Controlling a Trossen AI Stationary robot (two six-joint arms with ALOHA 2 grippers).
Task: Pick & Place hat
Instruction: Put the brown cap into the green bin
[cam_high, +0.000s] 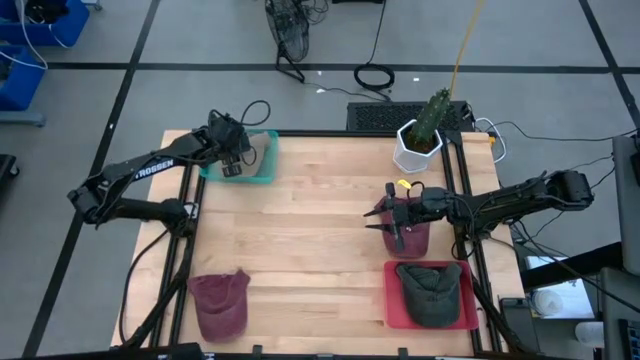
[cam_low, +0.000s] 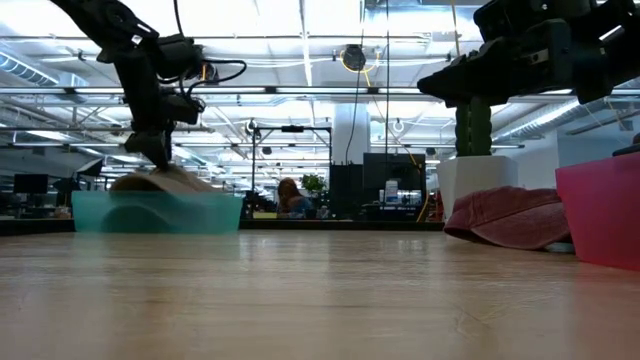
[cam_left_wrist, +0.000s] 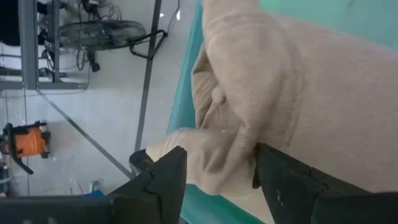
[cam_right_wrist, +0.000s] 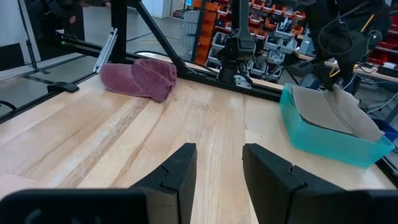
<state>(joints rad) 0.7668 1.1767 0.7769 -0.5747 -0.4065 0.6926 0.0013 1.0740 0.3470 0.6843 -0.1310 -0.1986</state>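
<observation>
left gripper over the teal bin at the table's far left corner, fingers apart around a fold of the beige hat lying in that bin. right gripper above the maroon hat mid-table, fingers parted, empty.

Beige hat: soft knit fabric, crumpled, lay in the teal bin at the bench's 11 o'clock corner, part draped over the rim. Maroon hat: flattened, lay at 7 o'clock on the bench. Second maroon hat: lay at 3 o'clock. Dark green hat: rested in the red tray at 5 o'clock.
</observation>
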